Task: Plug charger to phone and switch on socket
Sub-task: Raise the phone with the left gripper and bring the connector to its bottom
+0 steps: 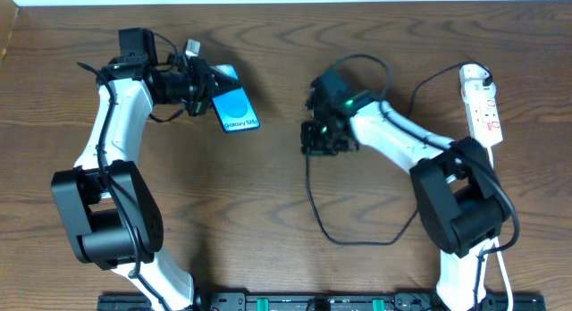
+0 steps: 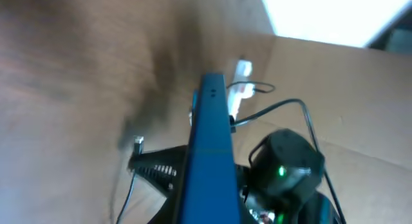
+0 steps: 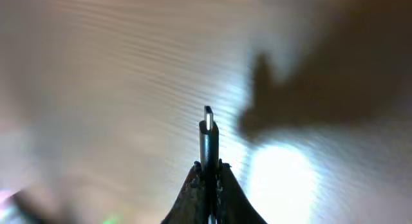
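My left end effector is closed on the slim rectangular smartphone with a black bezel and a bright blue screen. It holds the smartphone tilted, screen visible from overhead. My right end effector is closed on the thin black charger cable just behind its small metal plug tip, which projects beyond the fingers. The tip is well apart from the smartphone. Cable slack loops across the brown wooden bench. The narrow white plastic power strip lies near the bench's right edge.
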Controlling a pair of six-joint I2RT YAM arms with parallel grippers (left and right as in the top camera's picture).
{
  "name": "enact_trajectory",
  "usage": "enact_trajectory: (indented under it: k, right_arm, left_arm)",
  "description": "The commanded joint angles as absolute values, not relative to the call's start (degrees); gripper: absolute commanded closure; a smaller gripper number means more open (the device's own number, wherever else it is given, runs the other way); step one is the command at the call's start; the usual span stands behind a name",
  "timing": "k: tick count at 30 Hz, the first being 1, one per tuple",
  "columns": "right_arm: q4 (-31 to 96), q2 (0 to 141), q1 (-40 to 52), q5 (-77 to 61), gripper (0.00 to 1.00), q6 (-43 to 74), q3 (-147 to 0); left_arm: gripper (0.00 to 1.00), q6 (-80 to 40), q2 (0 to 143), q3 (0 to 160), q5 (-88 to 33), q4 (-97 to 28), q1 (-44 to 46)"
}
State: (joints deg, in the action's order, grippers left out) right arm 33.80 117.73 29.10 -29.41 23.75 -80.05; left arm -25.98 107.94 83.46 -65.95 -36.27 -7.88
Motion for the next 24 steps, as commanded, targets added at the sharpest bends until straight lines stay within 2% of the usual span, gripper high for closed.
enact_trajectory:
  k: [1,7,13,19,24]
  right_arm:
    - [30.2,118.1,27.0,-50.4,0.99,14.3,-80.9]
    - [19.9,118.1,24.8,-65.1,0.99,13.6,-80.9]
    - [8.1,118.1,24.3,-78.1,0.99,17.0,-80.9]
    - [-8.3,118.1,24.5,-84.4,0.99,28.1,-80.9]
    - [-21.0,118.1,24.5,-85.9,0.99,39.1,-80.9]
  left_arm:
    - [0.93,-28.3,106.6,83.9,-74.4,-32.6,-8.1]
    - [0.93,-38.8,106.6,83.9,-75.9,-19.3,-8.1]
    - [0.93,-53.6,106.6,83.9,-75.9,0.3,-7.8]
    - [0.93,-62.6,106.6,83.9,-75.9,18.3,-7.2]
    - [0.93,-65.1,106.6,83.9,-74.4,24.2,-7.1]
